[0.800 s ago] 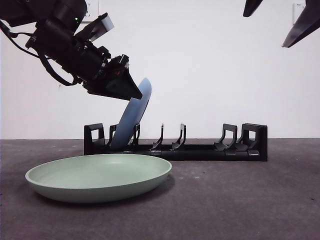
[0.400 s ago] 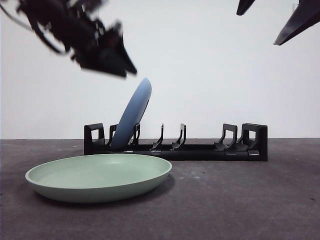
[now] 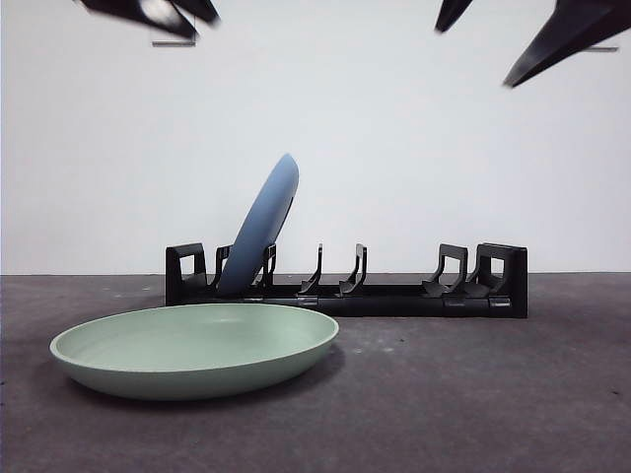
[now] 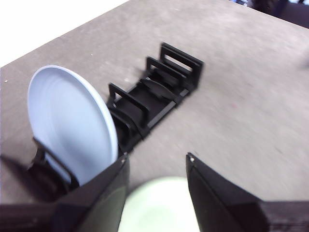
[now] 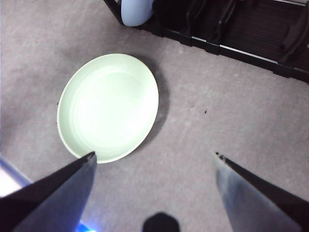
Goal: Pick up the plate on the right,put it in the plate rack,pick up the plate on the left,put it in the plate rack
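One plate is already in the rack (image 3: 345, 286): the blue plate (image 3: 260, 225) stands on its edge in a slot near the left end, leaning to the right, and no gripper touches it. From this I judge that about half of the task is done.

The green plate (image 3: 195, 347) lies flat on the table (image 3: 473, 394), near the camera and to the left, just in front of the rack but apart from it. It is not yet picked up, so this is the part that is left: to grasp it, lift it, turn it upright and set it into a free slot. Several slots to the right of the blue plate are free.

The left gripper (image 4: 157, 162) is high above the left end of the rack, with its jaws apart and nothing between them; below it are the blue plate and a part of the green one. The right gripper (image 5: 154, 157) hangs high above the table, also with its jaws wide apart and empty, and looks down on the green plate and the rack behind it.
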Action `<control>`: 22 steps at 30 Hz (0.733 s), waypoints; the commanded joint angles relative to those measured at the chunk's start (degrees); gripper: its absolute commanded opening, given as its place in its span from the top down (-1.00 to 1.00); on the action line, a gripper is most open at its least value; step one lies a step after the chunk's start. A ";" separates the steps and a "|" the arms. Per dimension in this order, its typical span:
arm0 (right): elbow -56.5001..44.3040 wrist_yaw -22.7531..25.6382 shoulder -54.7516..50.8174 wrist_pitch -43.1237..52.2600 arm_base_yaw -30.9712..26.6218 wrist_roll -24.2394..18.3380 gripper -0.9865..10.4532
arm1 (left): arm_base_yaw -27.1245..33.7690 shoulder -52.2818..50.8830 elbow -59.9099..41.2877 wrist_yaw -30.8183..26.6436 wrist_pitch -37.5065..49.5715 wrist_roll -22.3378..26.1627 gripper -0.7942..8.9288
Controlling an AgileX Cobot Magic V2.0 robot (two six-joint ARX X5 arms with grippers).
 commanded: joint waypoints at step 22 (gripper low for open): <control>-0.61 -0.63 36.28 20.31 9.11 6.14 0.26 | -0.57 -26.34 0.13 0.31 -29.88 4.11 0.43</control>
